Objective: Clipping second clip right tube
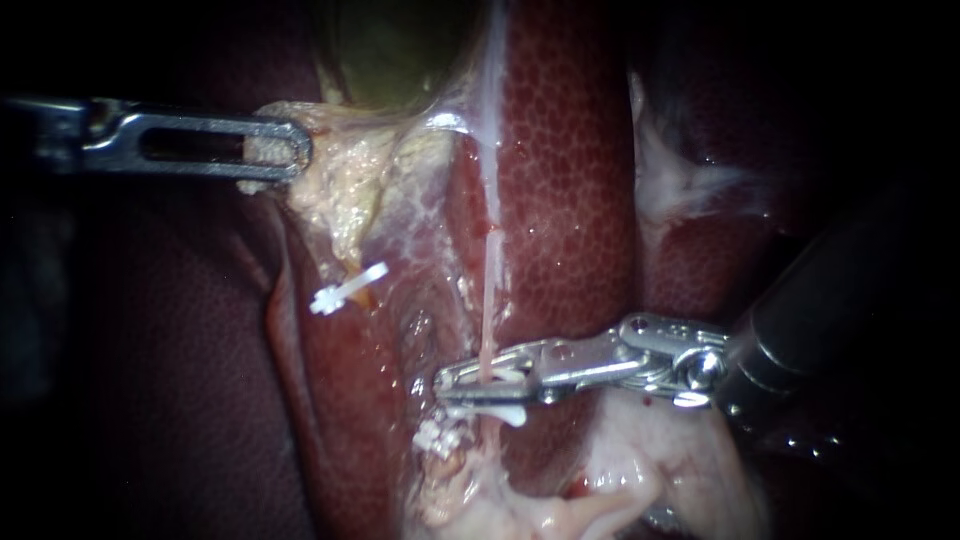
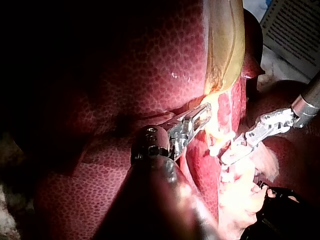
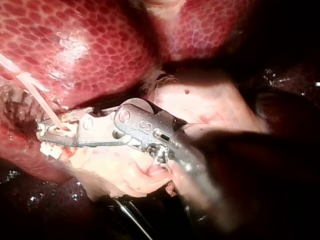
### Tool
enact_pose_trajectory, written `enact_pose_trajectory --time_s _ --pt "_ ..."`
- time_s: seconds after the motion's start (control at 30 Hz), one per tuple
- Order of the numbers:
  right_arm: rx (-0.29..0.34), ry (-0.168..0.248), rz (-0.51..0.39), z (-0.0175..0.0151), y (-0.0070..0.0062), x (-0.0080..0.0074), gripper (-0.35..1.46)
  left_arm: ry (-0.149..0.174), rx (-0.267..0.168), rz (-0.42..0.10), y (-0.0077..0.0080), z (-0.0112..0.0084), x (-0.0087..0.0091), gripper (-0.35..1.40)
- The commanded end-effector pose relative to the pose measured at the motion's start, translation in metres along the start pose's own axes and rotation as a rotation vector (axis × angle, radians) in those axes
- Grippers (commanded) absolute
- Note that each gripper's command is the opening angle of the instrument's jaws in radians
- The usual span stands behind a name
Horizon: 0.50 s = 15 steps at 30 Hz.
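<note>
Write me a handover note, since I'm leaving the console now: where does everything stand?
Left instrument: jaws shut on pale tissue just below the gallbladder.
Right instrument: jaws straddle the right tube, holding a white clip around it, just above the seated clip.
A further clip sits off to the left.
Done: one clip on the right tube.
Left: I can't tell whether the second has locked. Probably squeeze fully, check, then release and back out.
</note>
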Motion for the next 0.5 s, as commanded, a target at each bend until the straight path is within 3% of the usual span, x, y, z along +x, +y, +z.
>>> enact_pose_trajectory --time_s 0.03,0.47,0.5 --pt "0.001 -0.001 0.004 0.0001 0.0000 -0.0001 -0.35 0.000 -0.001 0.000 0.0000 0.0000 0.0000 -0.35" --pt "0.014 -0.006 0.010 0.0002 -0.0002 -0.0002 -0.35 0.000 -0.001 0.000 -0.0001 0.0000 0.0000 -0.35" --pt "0.013 -0.006 0.010 0.0002 -0.0001 -0.0002 -0.26 0.000 -0.001 0.000 0.0000 0.0000 0.0000 -0.35"
